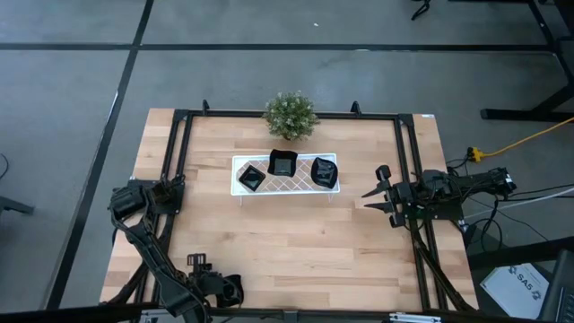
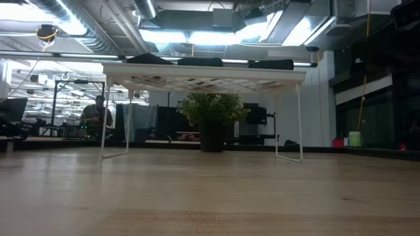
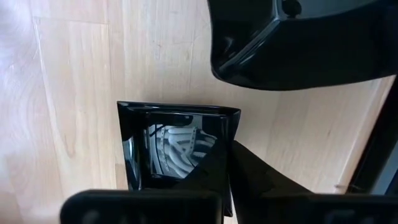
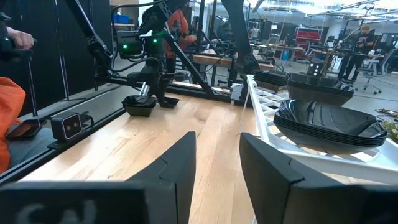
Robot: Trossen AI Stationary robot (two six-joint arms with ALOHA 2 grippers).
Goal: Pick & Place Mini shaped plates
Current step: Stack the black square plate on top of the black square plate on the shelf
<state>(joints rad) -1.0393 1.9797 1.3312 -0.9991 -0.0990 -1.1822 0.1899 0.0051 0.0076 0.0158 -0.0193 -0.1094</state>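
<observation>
A mini plate point(image 3: 177, 149) sits on the worktop point(image 1: 296, 242) near its front left corner, the left tool point(image 3: 231, 163) clamped on its rim; lifting toward the white tray point(image 1: 240, 170) looks next. The right tool point(image 4: 217, 168) waits parted beside the tray. Only the wrist views show the grip; overhead, the arm hides it.

Three stacks of mini shaped plates point(image 1: 282, 162) sit on the white tray point(image 1: 240, 184) mid-bench, with a potted plant point(image 1: 290, 114) just behind it. The right gripper point(image 1: 380, 191) hovers beside the tray, fingers apart. The left gripper point(image 1: 229, 291) is low at the bench's point(image 1: 296, 242) near edge, seemingly over something dark.
</observation>
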